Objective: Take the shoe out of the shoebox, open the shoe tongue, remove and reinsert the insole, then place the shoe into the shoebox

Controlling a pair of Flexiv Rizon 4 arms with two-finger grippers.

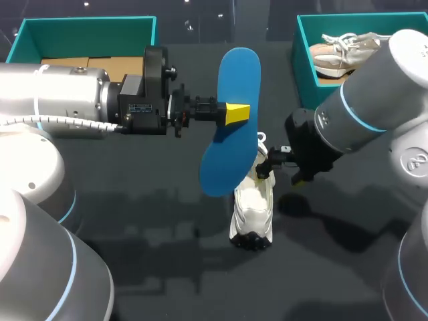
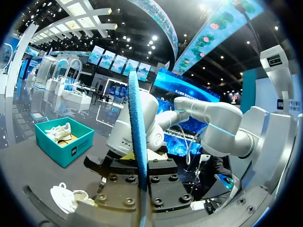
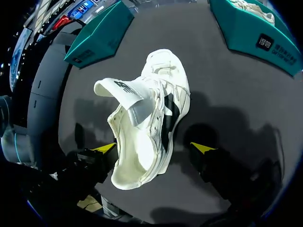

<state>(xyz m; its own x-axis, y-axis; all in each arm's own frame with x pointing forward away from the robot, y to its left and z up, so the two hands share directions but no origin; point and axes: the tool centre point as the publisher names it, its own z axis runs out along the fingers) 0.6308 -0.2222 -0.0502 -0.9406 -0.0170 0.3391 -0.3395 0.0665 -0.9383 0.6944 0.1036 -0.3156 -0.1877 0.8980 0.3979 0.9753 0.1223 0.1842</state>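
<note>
Our left claw [image 1: 237,113] pinches the blue insole [image 1: 239,70] up above the white shoe [image 1: 253,207], which sits on the counter [image 1: 167,254]. Our right claw [image 3: 154,147] is spread wide around the heel. We should hold the shoe steady first, then slide the insole in slowly, toe end first.

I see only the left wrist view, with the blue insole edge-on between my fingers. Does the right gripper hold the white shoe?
Observer: No. The right gripper is open; its fingers flank the heel end of the shoe, one clearly apart from it.
Operator: Is the tongue opened?
Observer: Yes, the tongue is folded back and the opening is exposed.
Operator: Is the left shoebox free?
Observer: In the head view the left shoebox shows only brown cardboard, though the left arm hides part.
</note>
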